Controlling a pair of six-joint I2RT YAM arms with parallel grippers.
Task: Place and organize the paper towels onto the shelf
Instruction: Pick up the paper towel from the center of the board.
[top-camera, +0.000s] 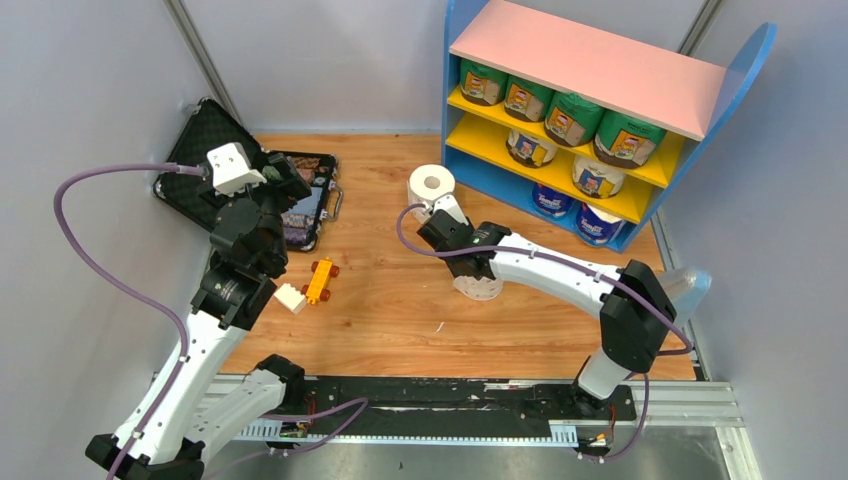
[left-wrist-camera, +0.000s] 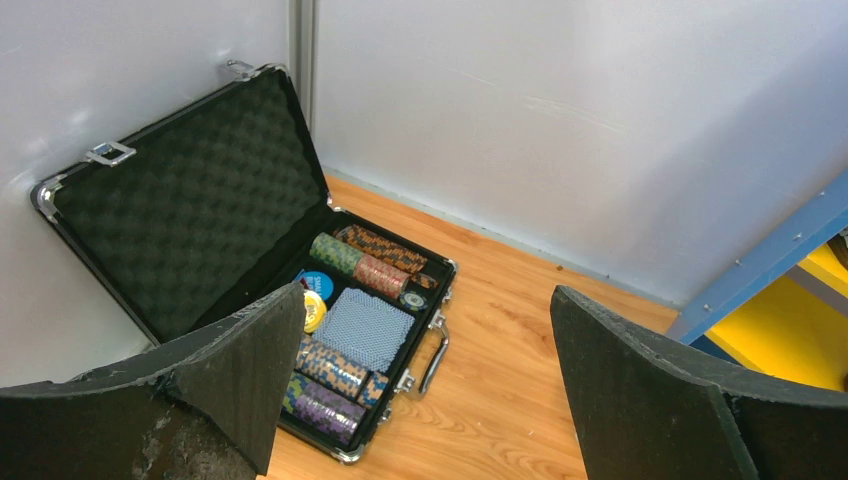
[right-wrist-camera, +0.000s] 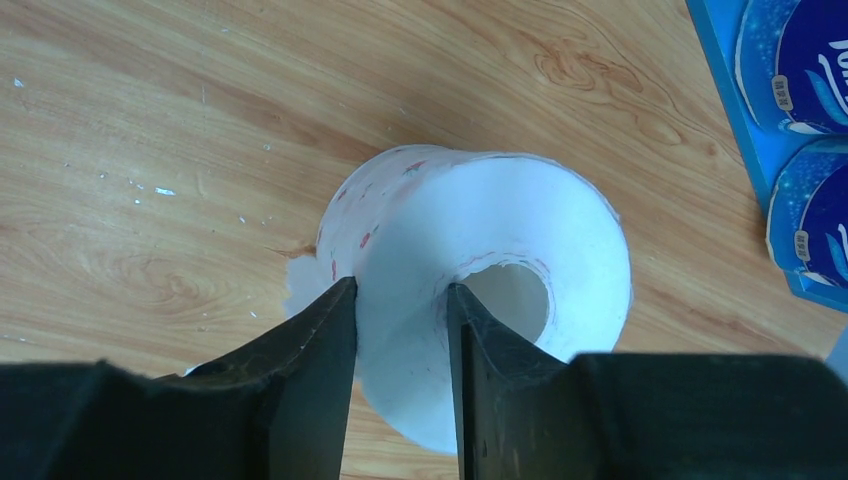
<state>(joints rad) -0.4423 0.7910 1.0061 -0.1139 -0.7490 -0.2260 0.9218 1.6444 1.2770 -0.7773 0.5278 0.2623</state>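
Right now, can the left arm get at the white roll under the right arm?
Probably not cleanly: the right arm, gripping that roll, lies across it, and the left gripper sits off by the black case.

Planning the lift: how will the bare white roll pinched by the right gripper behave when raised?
Probably light and soft: the bare white roll is unwrapped paper, so its wall may squash where the right gripper pinches it, one finger in the core. Held by one side, it will likely tilt when lifted. It stands on end; tipped over, it could roll.
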